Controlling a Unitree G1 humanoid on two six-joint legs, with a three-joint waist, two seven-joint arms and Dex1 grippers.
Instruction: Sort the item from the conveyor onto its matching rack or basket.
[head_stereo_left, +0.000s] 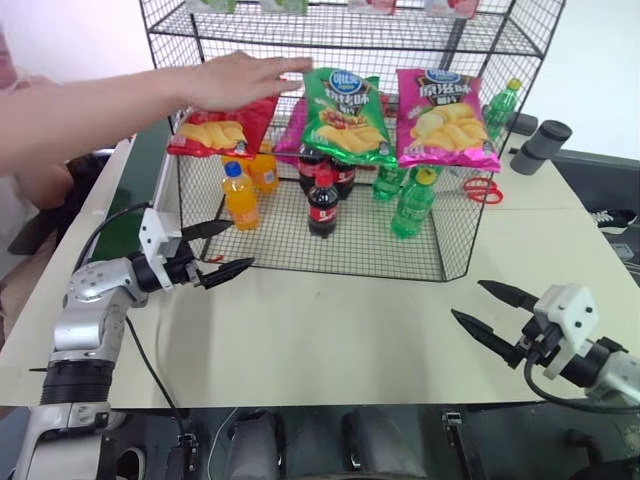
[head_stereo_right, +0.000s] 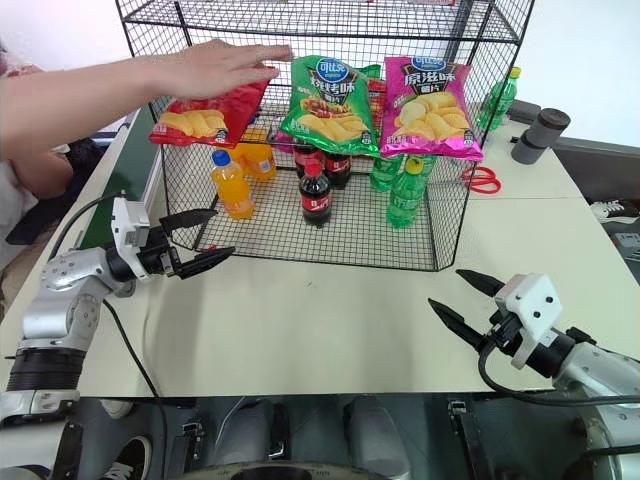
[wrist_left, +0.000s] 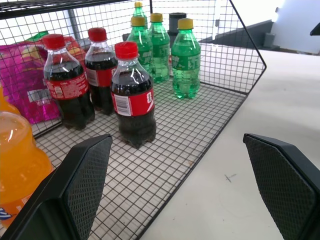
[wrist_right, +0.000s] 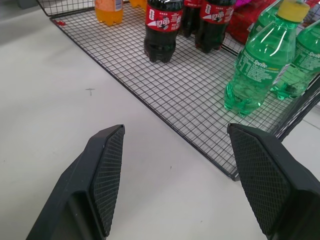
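Two grippers: left gripper (head_stereo_left: 218, 250) and right gripper (head_stereo_left: 484, 313) are hovering with fingers apart, empty.
Green crisp bag (head_stereo_left: 345, 117): hanging on the rack (head_stereo_left: 452, 170).
Person's hand (head_stereo_left: 240, 78): touching the red crisp bag (head_stereo_left: 218, 128).

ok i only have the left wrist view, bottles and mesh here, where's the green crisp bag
Observer: The green bag is at the rack's upper front, between a red bag and a magenta bag.
Operator: anyone near it
Observer: Yes, a person's hand is on top of the red bag, just left of the green one.
Operator: and my other arm
Observer: The right gripper is open and holds nothing, above the table in front of the rack.
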